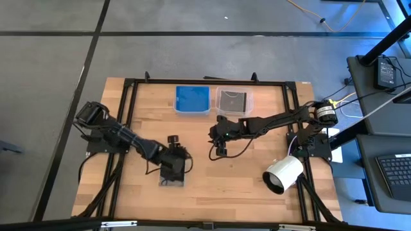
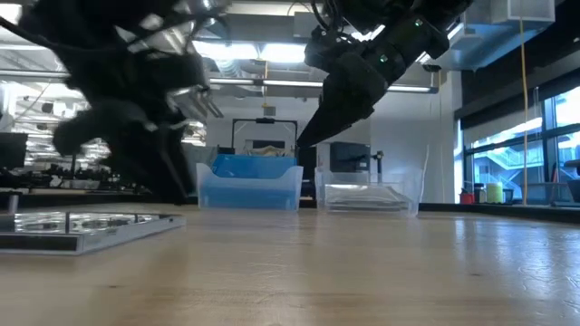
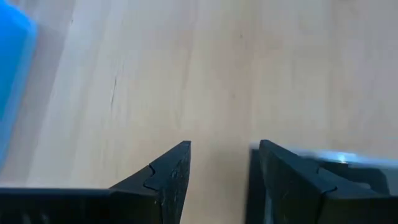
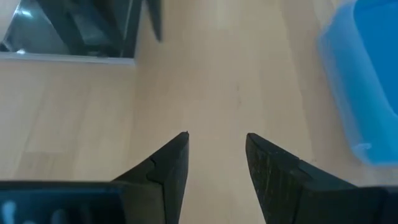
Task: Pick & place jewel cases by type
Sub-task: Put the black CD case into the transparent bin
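One dark jewel case (image 1: 172, 176) lies flat on the wooden table near its front, and it also shows in the low view (image 2: 82, 225). My left gripper (image 1: 176, 163) hangs open just over the case's far edge (image 3: 329, 158); bare wood shows between its fingers (image 3: 221, 146). Whether a finger touches the case, I cannot tell. My right gripper (image 1: 217, 140) is open above mid-table (image 4: 217, 134), holding nothing. At the far edge a blue tub (image 1: 192, 99) holds blue jewel cases, and a clear tub (image 1: 232, 99) holds a dark one.
A white cylinder (image 1: 282, 173) lies on the table's right side under the right arm. A black frame (image 1: 128, 90) runs round the tabletop. Bare wood lies between the two grippers and in front of the tubs.
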### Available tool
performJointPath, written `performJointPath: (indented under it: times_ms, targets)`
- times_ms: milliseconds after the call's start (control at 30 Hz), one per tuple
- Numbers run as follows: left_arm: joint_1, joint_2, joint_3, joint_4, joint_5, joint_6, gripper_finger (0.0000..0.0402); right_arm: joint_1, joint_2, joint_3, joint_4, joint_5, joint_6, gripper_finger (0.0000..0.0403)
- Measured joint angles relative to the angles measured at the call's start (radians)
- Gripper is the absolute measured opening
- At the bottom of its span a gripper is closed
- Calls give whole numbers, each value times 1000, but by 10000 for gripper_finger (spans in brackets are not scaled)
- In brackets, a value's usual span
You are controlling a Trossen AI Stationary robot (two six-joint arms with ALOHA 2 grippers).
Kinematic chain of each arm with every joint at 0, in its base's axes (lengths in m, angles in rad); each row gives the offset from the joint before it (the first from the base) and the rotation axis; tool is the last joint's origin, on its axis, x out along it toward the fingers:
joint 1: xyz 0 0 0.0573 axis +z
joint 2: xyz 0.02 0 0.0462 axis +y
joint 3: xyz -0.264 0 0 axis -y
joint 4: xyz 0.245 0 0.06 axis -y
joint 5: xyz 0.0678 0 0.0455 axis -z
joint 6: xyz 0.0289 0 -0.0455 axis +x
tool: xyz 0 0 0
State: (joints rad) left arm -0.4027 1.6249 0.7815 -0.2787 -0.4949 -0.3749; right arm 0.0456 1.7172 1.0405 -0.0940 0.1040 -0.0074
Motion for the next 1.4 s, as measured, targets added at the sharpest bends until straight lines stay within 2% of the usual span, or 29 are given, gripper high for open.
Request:
performJointPath:
  times_ms: [133,233,333,467,567,733,900,1033,1200,1400]
  targets:
    - [55,9,9,14,50,142,185,18,1,-47,92,0,-23,163]
    - [69,-37,54,-62,40,148,186,32,2,-107,267,-28,-59,163]
    - [71,-96,121,-199,82,86,189,41,27,-164,468,-104,-107,163]
    - [41,-174,196,-367,245,-88,188,41,79,-173,631,-177,-105,163]
    - [-22,-201,201,-423,327,-244,187,40,127,-158,623,-184,-134,163]
    - [-164,-191,201,-511,376,-593,189,33,171,-126,631,-185,-158,163]
    - [-306,-165,201,-515,423,-879,186,25,174,-124,629,-185,-158,163]
    - [-368,-128,201,-507,472,-1083,185,23,174,-124,624,-185,-157,163]
    - [-401,-53,201,-478,415,-1141,185,23,174,-124,630,-185,-162,163]
    - [-400,72,201,-478,438,-1129,186,23,174,-124,635,-184,-186,163]
